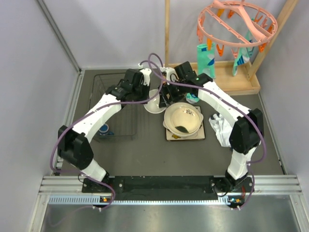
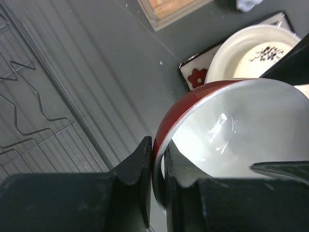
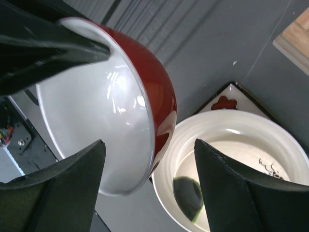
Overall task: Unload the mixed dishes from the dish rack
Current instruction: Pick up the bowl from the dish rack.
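With the red bowl (image 2: 193,104) clamped by its rim in the left gripper (image 2: 157,150) beside the rack (image 1: 96,82), toward the table's (image 1: 145,154) far edge, we should next close the open right gripper (image 3: 148,145) straddling it.

Pale grey-lilac walls (image 1: 34,58) close in the worktop (image 1: 145,157) along its left, far and right edges. The worktop is a dark grey, matte surface. An aluminium rail (image 1: 280,183) runs along its near edge, with shiny sheet metal (image 1: 169,217) beyond it. At the far right corner a wooden frame (image 1: 167,29) rises from a wooden base (image 1: 231,83) and carries a pink peg hanger (image 1: 236,21). The light is soft and even.
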Robot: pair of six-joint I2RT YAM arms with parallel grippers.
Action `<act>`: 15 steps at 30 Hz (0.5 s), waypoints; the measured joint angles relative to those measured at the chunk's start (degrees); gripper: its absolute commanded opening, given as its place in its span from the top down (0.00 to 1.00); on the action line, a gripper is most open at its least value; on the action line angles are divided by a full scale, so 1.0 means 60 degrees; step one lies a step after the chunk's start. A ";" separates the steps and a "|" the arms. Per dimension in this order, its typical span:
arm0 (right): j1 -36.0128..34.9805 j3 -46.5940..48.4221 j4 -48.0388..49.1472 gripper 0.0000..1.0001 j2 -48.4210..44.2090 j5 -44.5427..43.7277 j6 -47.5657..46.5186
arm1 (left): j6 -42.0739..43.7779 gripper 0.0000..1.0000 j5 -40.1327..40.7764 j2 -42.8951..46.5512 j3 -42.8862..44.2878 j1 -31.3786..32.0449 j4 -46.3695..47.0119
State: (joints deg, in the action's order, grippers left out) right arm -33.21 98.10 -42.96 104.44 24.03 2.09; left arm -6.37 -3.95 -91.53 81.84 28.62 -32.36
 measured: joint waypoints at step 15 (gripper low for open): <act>-0.0379 -0.0157 0.0219 0.63 0.0000 -0.0470 -0.0062 | -0.0652 1.00 0.0036 0.0437 -0.0200 0.0011 0.0237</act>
State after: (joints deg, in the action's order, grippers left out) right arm -35.48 97.17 -41.65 104.44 21.21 1.72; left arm -10.28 -3.73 -88.90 80.64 28.69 -30.94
